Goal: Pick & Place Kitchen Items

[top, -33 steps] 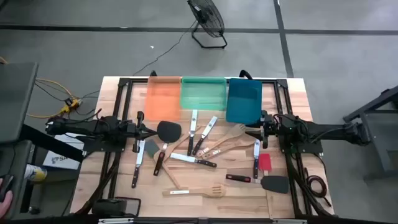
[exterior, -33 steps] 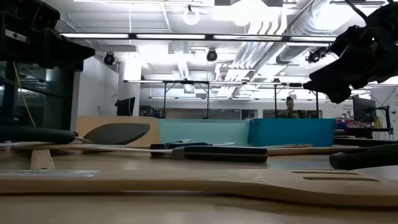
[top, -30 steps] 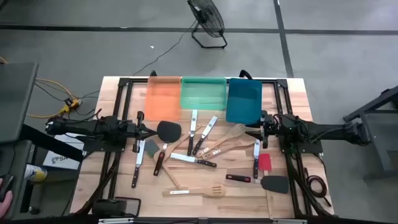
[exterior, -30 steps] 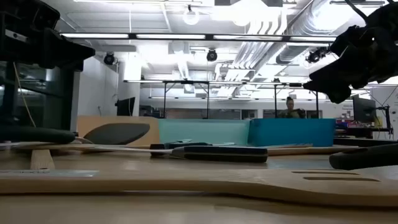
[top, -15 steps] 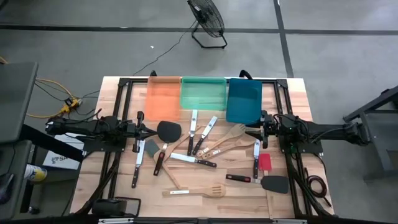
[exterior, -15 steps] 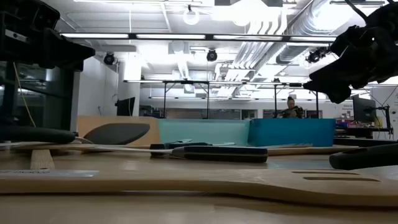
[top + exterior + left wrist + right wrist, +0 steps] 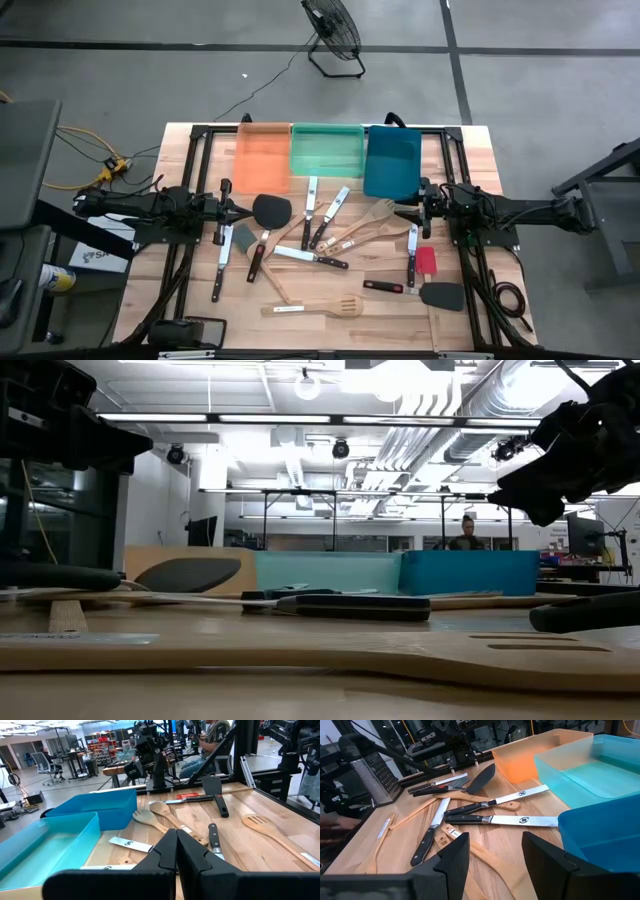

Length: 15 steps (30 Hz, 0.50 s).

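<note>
The left gripper [image 7: 176, 851] hangs above the wooden table [image 7: 190, 290] with its fingers pressed together and nothing between them. Just ahead of it lie a black spatula [image 7: 268, 212] and a black-handled knife [image 7: 220, 262]. Facing it from the other side, the right gripper [image 7: 491, 854] hovers with its fingers spread and empty — the blue tray [image 7: 391, 160] is just beside it, with the green tray [image 7: 326, 148] and the orange tray [image 7: 263, 155] farther along the same row. The kitchen items are scattered on the table between the two grippers: steel-bladed knives [image 7: 326, 216], a wooden spoon [image 7: 365, 215] near the right gripper, and a slotted wooden turner [image 7: 312, 308] well in front of both. By the right gripper lie a red spatula [image 7: 426, 262] and a grey turner [image 7: 442, 295] (the turner across the spatula's handle). All three trays look empty from above.
</note>
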Available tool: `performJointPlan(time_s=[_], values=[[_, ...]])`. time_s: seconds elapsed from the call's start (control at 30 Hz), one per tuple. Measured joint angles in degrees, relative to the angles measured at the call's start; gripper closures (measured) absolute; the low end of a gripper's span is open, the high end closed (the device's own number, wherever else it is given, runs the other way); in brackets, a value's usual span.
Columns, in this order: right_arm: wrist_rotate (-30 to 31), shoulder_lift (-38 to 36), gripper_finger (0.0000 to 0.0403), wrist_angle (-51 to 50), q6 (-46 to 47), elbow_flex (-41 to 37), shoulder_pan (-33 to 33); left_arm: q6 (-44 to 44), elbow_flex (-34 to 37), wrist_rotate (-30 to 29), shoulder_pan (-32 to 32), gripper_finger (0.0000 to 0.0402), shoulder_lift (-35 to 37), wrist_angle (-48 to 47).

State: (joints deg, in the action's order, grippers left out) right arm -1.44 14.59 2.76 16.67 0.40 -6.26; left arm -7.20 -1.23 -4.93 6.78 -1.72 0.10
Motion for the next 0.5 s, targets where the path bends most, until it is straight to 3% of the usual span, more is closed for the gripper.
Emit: performJointPlan(time_s=[0.4, 0.5], values=[[0.1, 0.0, 0.0229, 0.0, -0.1, 0.0, 0.0, 0.0, 0.0, 0.0, 0.0, 0.0402, 0.0, 0.0], [3.3, 0.0, 0.0229, 0.0, -2.3, 0.0, -0.2, 0.0, 0.0, 0.0, 0.0, 0.0402, 0.0, 0.0]])
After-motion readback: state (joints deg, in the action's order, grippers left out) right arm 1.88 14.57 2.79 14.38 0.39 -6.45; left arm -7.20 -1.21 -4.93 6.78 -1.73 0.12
